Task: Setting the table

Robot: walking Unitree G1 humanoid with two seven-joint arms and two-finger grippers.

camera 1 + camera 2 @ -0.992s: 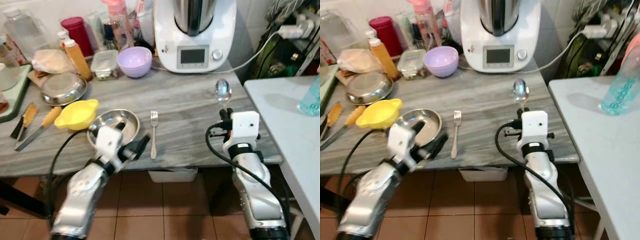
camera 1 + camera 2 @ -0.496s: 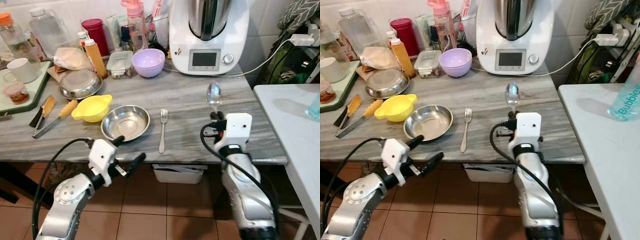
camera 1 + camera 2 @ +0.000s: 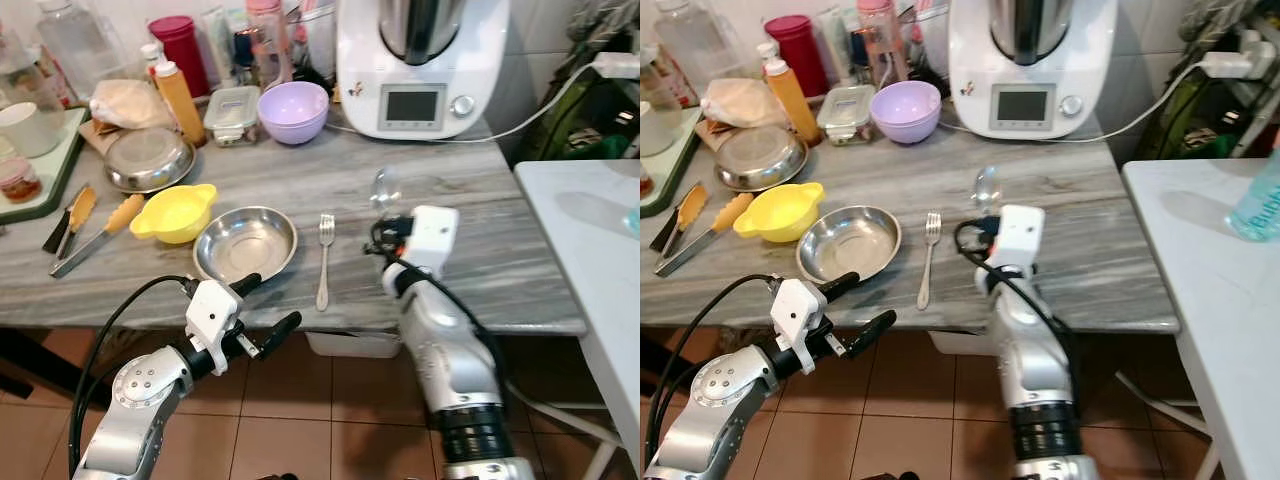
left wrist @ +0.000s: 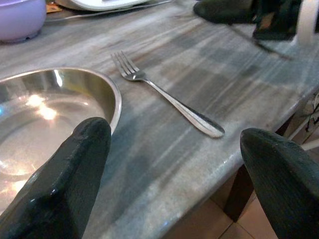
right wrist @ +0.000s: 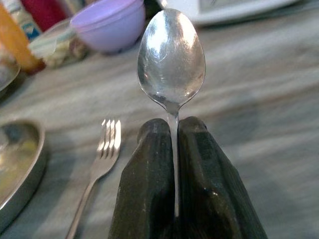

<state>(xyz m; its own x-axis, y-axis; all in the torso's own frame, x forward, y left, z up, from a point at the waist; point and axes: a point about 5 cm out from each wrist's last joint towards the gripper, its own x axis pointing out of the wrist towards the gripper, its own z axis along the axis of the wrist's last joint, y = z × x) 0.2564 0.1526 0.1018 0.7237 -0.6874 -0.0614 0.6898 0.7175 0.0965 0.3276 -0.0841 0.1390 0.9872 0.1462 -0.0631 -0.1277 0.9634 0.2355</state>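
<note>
We're pinching spoon (image 5: 171, 59) in right gripper (image 5: 173, 130) fingers, fork (image 5: 97, 167) beside; left gripper (image 4: 169, 164) fingers gaping wide, in front of steel bowl (image 4: 45, 114) at worktop (image 4: 164, 64) edge.

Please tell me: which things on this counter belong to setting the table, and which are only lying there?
Belonging to the job:
- spoon, pinched in the right gripper
- fork, flat on the counter
- steel plate, left of the fork
- left gripper, open, at the counter's edge

Only lying there:
- yellow bowl
- purple bowl
- food processor
- knives
- sauce bottle
</note>
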